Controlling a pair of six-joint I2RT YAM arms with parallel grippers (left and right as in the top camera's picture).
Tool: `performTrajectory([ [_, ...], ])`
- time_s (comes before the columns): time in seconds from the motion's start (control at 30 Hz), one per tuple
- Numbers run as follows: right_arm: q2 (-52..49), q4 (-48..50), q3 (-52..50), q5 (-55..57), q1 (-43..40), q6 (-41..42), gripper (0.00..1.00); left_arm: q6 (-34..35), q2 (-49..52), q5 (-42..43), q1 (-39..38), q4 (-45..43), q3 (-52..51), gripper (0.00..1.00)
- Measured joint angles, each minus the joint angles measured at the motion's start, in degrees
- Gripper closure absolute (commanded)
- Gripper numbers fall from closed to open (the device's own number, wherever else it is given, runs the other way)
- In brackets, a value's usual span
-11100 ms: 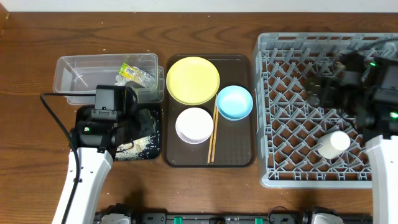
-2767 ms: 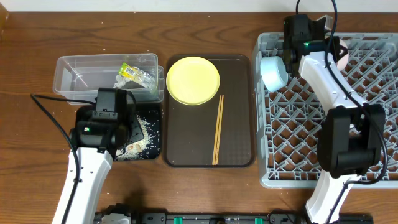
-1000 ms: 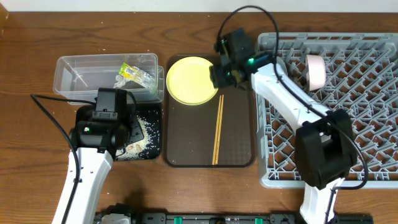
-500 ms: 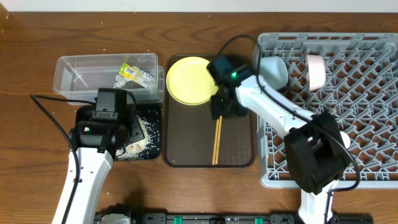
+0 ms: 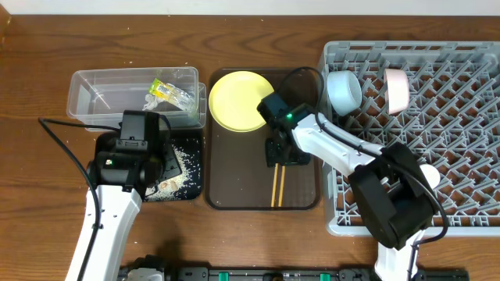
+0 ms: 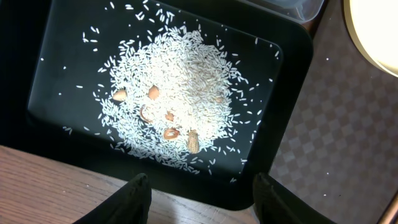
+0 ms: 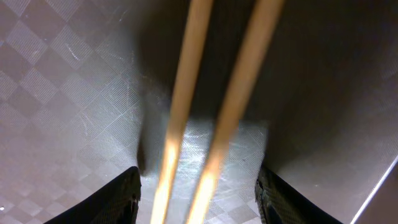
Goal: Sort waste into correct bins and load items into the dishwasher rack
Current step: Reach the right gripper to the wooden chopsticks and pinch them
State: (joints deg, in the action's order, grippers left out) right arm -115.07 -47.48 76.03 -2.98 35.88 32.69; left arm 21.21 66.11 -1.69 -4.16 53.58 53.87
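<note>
The pair of wooden chopsticks (image 5: 275, 187) (image 7: 186, 93) lies on the brown tray. My right gripper (image 5: 279, 154) (image 7: 199, 202) hovers low over them, open, with both sticks between its fingers (image 7: 121, 199) and neither finger touching them. The yellow plate (image 5: 237, 101) sits at the tray's far end. In the grey rack (image 5: 469, 222) stand the light blue bowl (image 5: 344, 90) and a white bowl (image 5: 396, 88) on edge. My left gripper (image 6: 202, 202) is open over the black bin (image 6: 56, 68), which holds rice scraps (image 6: 180, 106). The wrapper (image 5: 166, 91) lies in the clear tub (image 5: 101, 97).
The brown tray (image 5: 234, 187) (image 6: 336, 137) lies between the bins and the rack. A small pale cup (image 5: 429, 175) shows in the rack beside my right arm. The plate's rim (image 6: 379, 31) shows at the left wrist view's top right corner.
My right arm has moved from the plate's right edge toward the near side and lowered over the chopsticks. The left arm has shifted a little.
</note>
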Motion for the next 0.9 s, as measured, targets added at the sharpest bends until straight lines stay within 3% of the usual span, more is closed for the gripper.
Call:
performTrajectory([
  [0.9, 1.4, -8.1, 2.7, 3.0, -1.5, 0.3, 0.37, 0.0, 0.0, 0.0, 0.0, 0.0, 0.0, 0.44],
])
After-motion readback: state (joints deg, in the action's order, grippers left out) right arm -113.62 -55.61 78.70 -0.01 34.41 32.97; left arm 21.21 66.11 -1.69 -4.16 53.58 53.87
